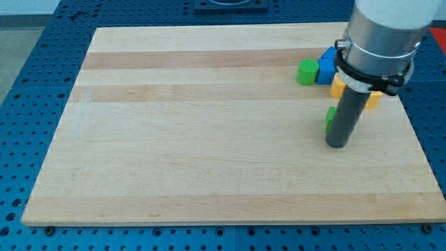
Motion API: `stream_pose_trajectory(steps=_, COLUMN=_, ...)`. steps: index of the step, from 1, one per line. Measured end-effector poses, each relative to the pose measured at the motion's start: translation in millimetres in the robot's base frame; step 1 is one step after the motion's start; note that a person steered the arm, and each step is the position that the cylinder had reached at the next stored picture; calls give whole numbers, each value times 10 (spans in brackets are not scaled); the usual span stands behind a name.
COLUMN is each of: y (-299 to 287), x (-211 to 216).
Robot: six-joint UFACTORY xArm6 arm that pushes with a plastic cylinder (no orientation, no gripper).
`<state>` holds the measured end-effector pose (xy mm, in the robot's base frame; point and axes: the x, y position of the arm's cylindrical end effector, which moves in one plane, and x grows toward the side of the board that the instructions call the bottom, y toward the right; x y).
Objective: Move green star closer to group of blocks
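Camera view: wooden worktop (209, 139) on a blue perforated base. No claw on this rig, so nothing to call apart or together; the arm ends in a dark rod, and my tip (337, 145) rests on the board toward the view's right.

Green star (329, 118) shows only as a sliver at the rod's left edge, touching or just beside it; most of it is hidden behind the rod, so the shape cannot be confirmed.

Group sits near, toward the view's top: green block (306, 72), roughly cylindrical, touching a blue block (326, 67); a yellow-orange block (338, 86) peeks out left of the rod and another orange piece (374, 99) right of it.

Handling, as a judgement: small, light, rigid block; should slide easily on the smooth wood, not fragile. The star's points may make it spin off an off-centre push. No holding possible; contact belongs on the side facing the view's bottom, centred, pushing up toward the group.
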<state>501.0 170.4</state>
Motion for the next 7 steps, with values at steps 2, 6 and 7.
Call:
stream_pose_trajectory(steps=2, y=477, x=-30)
stream_pose_trajectory(steps=6, y=-458, x=-342)
stream_pose_trajectory(steps=7, y=-722, x=-230)
